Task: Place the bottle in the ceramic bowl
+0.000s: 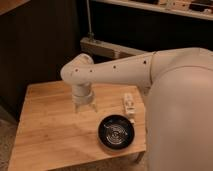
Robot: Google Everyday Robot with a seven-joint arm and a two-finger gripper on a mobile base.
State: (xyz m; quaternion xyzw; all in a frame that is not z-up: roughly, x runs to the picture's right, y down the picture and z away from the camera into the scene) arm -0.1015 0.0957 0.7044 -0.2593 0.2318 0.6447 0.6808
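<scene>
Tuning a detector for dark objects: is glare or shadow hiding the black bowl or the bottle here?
Camera view: warm, dim light, dark background; the ceramic bowl shows pale glints inside yet stands out from the wood; the bottle lies evenly lit on the table; the gripper, above the table's middle, hides neither.

You're in a plain indoor workroom, exact kind unclear: wooden table (45, 130), dark wall panels (40, 45), shelf (150, 6) behind, gripper (84, 107) hanging spread over the table.

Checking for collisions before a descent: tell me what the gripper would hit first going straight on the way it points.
The gripper points straight down, so it would likely meet bare table first. The bottle and the black bowl sit off to the side, outside that line, though depth is uncertain.
</scene>
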